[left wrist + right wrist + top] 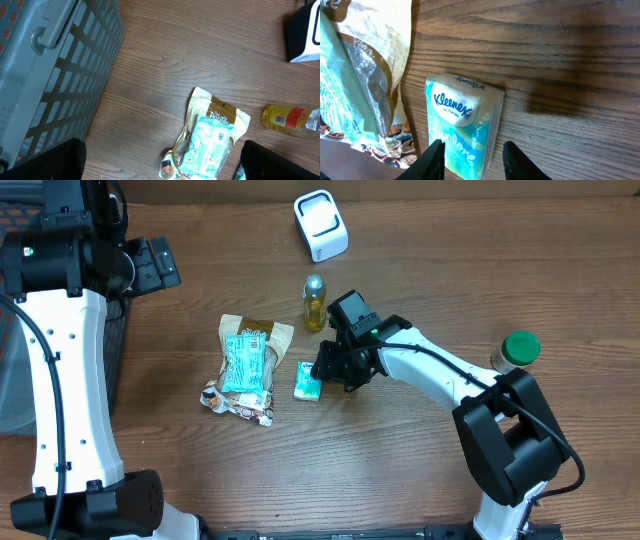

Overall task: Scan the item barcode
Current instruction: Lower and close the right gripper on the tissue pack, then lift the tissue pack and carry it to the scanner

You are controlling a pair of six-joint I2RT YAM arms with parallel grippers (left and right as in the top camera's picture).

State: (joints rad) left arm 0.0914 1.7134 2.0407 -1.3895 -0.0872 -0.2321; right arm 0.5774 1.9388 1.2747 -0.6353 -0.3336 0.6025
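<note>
On the left, left gripper (160, 162) spread wide, up by the grey basket (60, 60), well apart from the job. In the middle, snack bags (243, 370) in a pile. Just right of them, flat on the table (400, 470), Kleenex tissue pack (460, 120), long side pointing away from the wrist. Right over it, right gripper (475, 162), much the nearer one, narrow, one finger each side of the short way. Cannot tell if squeezing yet. Probably needs a firm pinch, then a lift to the white scanner (320, 225).
</note>
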